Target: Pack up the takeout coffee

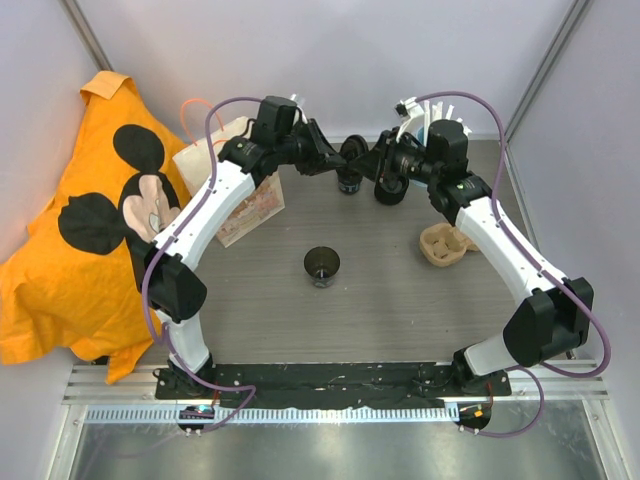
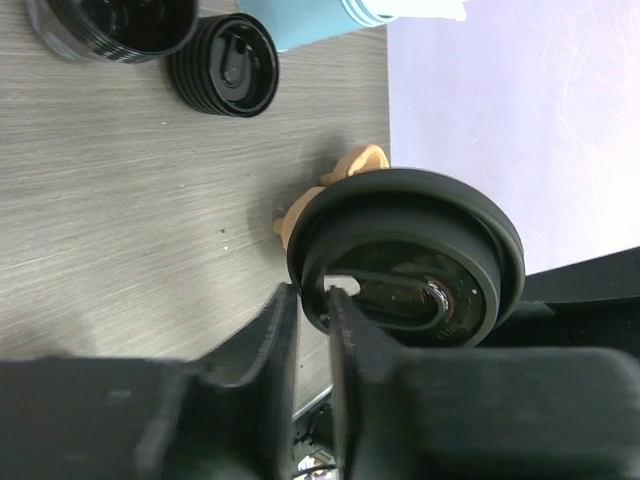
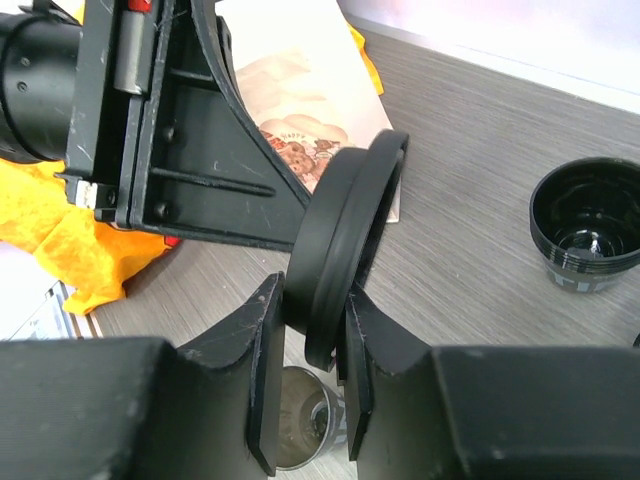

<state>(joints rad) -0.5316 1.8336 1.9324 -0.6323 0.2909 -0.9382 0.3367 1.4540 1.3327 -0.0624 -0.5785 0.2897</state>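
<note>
Right gripper fingers pinch the black lid; left gripper fingers sit around its rim, squeeze unclear. One black cup stands just under the lid.

Enclosed work table with white panels on three sides.
The grey wood-grain table is evenly lit. White walls close the far, left and right sides, with metal posts at the far corners. An orange cartoon-mouse cloth lies crumpled at the left. A ribbed metal rail runs along the near edge.
</note>
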